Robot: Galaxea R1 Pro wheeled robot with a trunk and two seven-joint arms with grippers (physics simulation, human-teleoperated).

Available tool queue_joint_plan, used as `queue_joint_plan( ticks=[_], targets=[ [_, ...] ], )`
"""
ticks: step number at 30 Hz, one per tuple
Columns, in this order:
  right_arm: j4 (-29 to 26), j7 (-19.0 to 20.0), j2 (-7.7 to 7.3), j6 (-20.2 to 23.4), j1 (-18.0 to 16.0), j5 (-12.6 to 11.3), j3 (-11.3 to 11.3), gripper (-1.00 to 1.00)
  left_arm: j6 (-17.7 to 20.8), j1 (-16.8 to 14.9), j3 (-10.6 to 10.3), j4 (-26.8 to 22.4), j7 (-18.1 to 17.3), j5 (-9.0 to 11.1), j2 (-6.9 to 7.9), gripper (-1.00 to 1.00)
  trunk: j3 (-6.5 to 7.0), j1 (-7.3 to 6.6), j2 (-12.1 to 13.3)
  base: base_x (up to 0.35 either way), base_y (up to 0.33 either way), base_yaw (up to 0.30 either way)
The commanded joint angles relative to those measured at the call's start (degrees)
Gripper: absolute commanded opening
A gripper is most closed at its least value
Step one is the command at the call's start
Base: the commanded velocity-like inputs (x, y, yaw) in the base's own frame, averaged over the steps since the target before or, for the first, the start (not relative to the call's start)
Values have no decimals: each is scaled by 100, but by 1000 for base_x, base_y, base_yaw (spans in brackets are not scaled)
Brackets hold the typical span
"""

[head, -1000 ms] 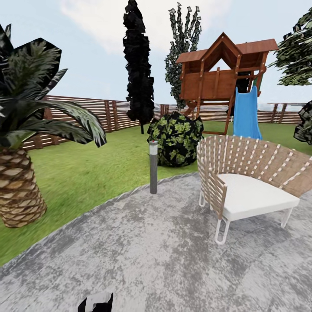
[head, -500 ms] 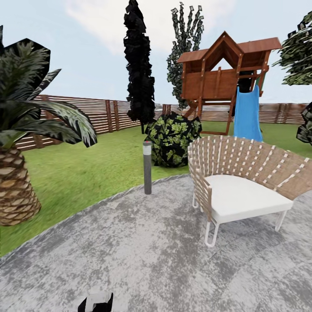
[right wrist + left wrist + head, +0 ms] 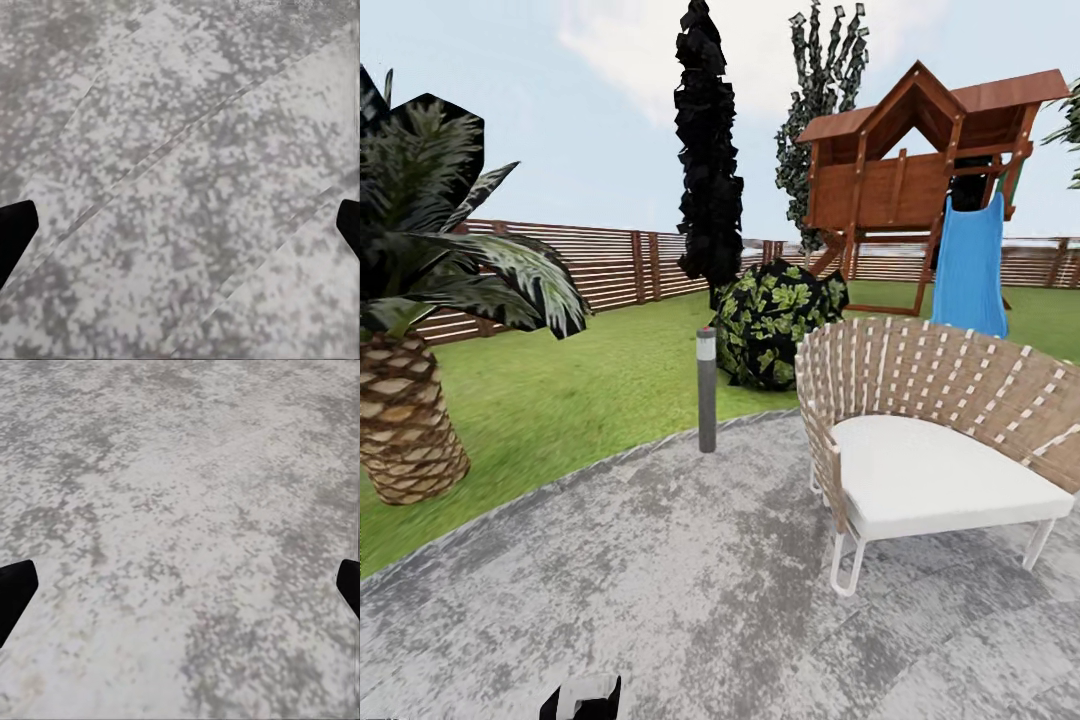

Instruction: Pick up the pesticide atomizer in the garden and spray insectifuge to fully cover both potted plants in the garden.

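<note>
Stage: the robot is on its way across the round grey patio [image 3: 690, 560]; I judge the search for the spray bottle is not finished.

What has changed: against the picture of half a second ago the whole head view has slid rightward. The wooden playhouse [image 3: 920, 150] and blue slide [image 3: 970, 260] sit nearer the upper right edge, and the palm [image 3: 410, 330] at the left shows more trunk. That is the camera turning left, not the things moving.

What it means: the robot seems to be sweeping its gaze over the garden, hunting for the bottle and the two small pots.

Spray bottle: I cannot find it among the things before me, so its place is unknown.

Potted plants: none to be seen; the dark leafy bush [image 3: 775, 320] at centre has no pot and is not one of them.

Other landmarks: a grey lamp post [image 3: 706, 390] stands at the patio edge, a woven chair [image 3: 930, 440] fills the lower right, the slatted fence [image 3: 610, 265] runs behind the lawn [image 3: 580, 390].

Left gripper [image 3: 180, 585]: fingers spread wide at the frame edges, holding nothing, bare paving below.

Right gripper [image 3: 180, 225]: likewise spread wide and unladen above the paving.

Next: probably more turning or driving until the bottle appears.
</note>
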Motion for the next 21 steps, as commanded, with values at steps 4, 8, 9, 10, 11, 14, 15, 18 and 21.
queue_joint_plan(
  ticks=[4,8,9,10,11,14,15,18,21],
  targets=[
    [2,-1,-3,-15,-1,-7,-1,100,-18,-4,4,4,-4,33,-2,100,-5,1,-2,152,-328,191],
    [2,-1,-5,-15,-1,-7,-1,100,-22,-4,4,4,-4,33,-2,100,-5,1,-2,47,-286,191],
    [2,-1,-6,-15,-1,-7,-1,100,-23,-4,4,4,-4,33,-2,100,-5,1,-2,13,-121,191],
    [2,-1,-6,-15,-1,-7,-1,100,-24,-4,4,4,-4,33,-2,100,-5,1,-2,10,-97,191],
    [2,-1,-6,-15,-1,-7,-1,100,-23,-4,4,4,-4,33,-2,100,-5,1,-2,7,-62,192],
    [2,-1,-6,-15,-1,-7,-1,100,-22,-4,4,4,-4,33,-2,100,-5,1,-2,3,-30,194],
    [2,-3,-6,-15,-1,-7,-1,100,-24,-4,4,4,-4,33,-2,100,-5,1,-2,1,-10,196],
    [2,-1,-6,-15,-1,-7,-1,100,-26,-4,4,4,-4,33,-2,100,-5,1,-2,0,-4,202],
    [2,-1,-6,-15,-1,-7,-1,100,-25,-4,4,4,-4,33,-2,100,-5,1,-2,0,-1,212]
  ],
)
